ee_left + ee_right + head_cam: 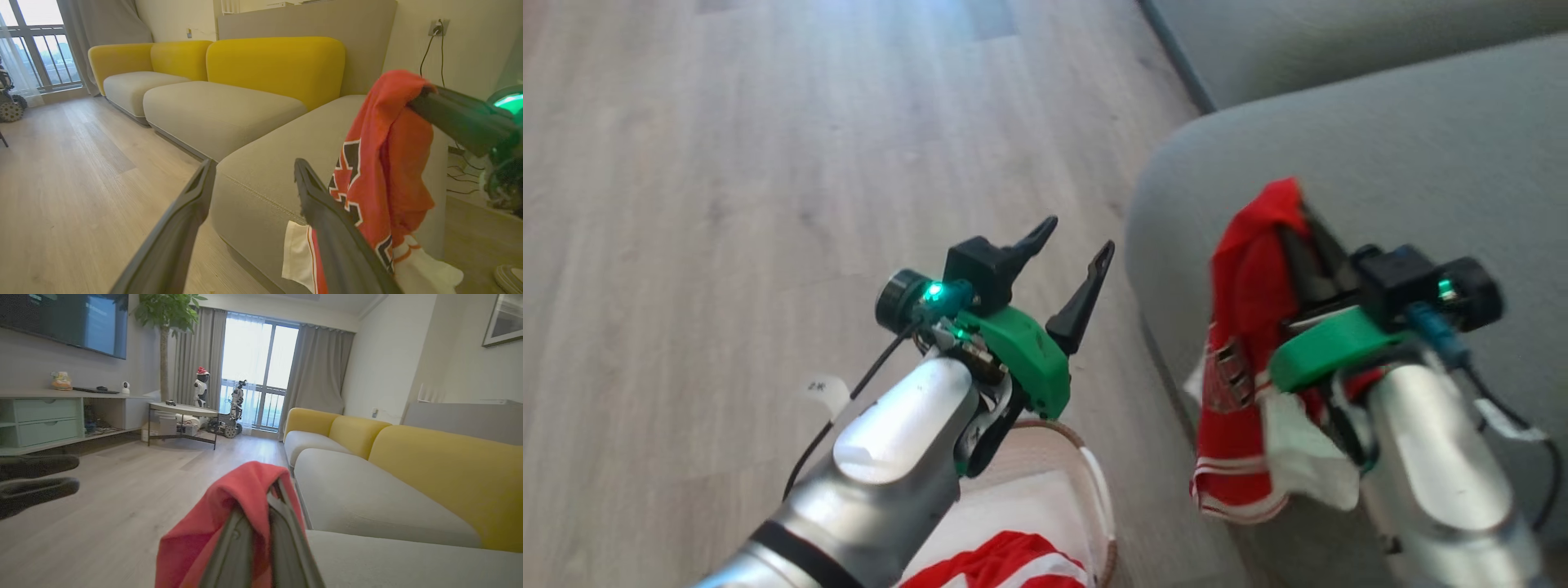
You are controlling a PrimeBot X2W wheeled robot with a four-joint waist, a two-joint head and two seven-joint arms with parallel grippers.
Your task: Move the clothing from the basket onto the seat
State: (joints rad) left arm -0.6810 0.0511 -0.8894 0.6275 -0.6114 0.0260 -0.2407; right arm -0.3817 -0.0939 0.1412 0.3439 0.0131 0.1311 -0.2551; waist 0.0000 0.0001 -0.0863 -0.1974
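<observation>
Our right gripper (1304, 233) is clamped shut on a bright red jersey (1241, 327), pinching a fold of the cloth between its two dark fingers above the front edge of the seat (1405, 155), near that cushion's rounded corner. The jersey hangs down from the pinch in a loose bunch. Its black-and-white lettering faces away from the seat, and its white stripe trim and a white panel dangle lowest, in front of the seat's front face. We cannot tell whether the hanging cloth touches the seat. Our left gripper (1078, 234) holds nothing. Its fingers stand wide apart over the wooden floor (727, 163), just off the seat's front edge and beside the hanging jersey without touching it. From the left wrist view we look between those spread fingers along the seat's stitched seam line, with the jersey hanging to one side of them. A second red piece (1005, 559) with white stripes lies inside the basket (1097, 478), which stands on the floor close to the front of the seat. Our left forearm covers part of it. Yellow back cushions (278, 65) rise behind the seat and behind the neighbouring cushions further along the sofa.
</observation>
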